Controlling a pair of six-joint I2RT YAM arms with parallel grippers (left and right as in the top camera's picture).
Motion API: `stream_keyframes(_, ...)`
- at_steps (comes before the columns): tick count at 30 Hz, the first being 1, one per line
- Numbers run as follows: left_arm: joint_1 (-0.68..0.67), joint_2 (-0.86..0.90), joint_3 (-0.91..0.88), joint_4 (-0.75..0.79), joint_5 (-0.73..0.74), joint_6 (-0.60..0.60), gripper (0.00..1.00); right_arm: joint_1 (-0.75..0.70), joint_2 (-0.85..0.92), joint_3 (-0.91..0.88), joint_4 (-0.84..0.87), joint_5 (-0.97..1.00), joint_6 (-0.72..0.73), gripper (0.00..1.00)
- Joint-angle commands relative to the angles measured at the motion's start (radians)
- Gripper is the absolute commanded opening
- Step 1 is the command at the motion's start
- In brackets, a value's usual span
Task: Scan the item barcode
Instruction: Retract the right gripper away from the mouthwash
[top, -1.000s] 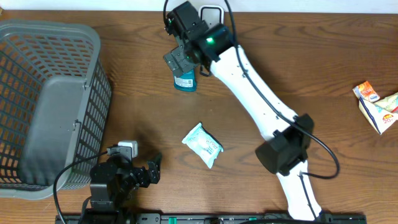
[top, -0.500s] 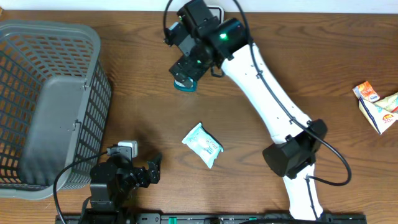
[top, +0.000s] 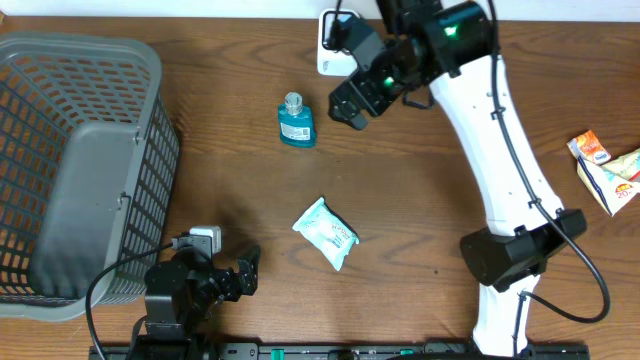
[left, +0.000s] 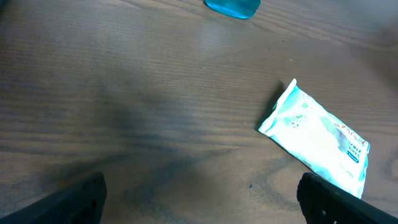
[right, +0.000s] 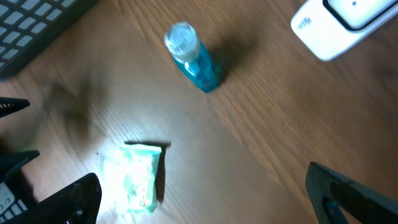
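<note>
The right claw (top: 352, 72) gapes wide and empty by the far edge of the desk (top: 230, 180), just beside what is probably the white scanner (top: 337, 42), seemingly to fetch it. The blue bottle (top: 296, 120) sits apart, unheld.

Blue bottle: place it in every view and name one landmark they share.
Overhead: blue bottle, upper centre.
Left wrist: top edge, only part showing.
Right wrist: upper left of centre.
Shared landmark: white packet, in all three views.
</note>
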Motion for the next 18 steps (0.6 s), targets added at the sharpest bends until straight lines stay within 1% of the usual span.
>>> stream_keyframes(1, 0.003, -0.002, -0.010, -0.012, -0.006, -0.005, 0.98, -0.032, -0.071, 0.005, -0.031, -0.041, -0.027, 0.99)
stream_keyframes(8, 0.003, -0.002, -0.010, -0.012, -0.006, -0.005, 0.98, -0.069, -0.288, -0.011, -0.104, -0.023, -0.027, 0.99)
stream_keyframes(11, 0.003, -0.002, -0.010, -0.012, -0.006, -0.005, 0.98, -0.069, -0.408, -0.100, -0.099, 0.011, -0.027, 0.99)
stream_keyframes(13, 0.003, -0.002, -0.010, -0.012, -0.006, -0.005, 0.98, -0.069, -0.499, -0.228, -0.036, 0.011, -0.026, 0.99)
stream_keyframes(14, 0.003, -0.002, -0.010, -0.012, -0.006, -0.005, 0.98, -0.069, -0.576, -0.366, 0.051, 0.014, -0.011, 0.99)
stream_keyframes(16, 0.003, -0.002, -0.010, -0.012, -0.006, -0.005, 0.98, -0.069, -0.674, -0.577, 0.197, 0.027, 0.029, 0.99)
stream_keyframes(18, 0.003, -0.002, -0.010, -0.012, -0.006, -0.005, 0.98, -0.069, -0.770, -0.825, 0.407, 0.045, 0.085, 0.99)
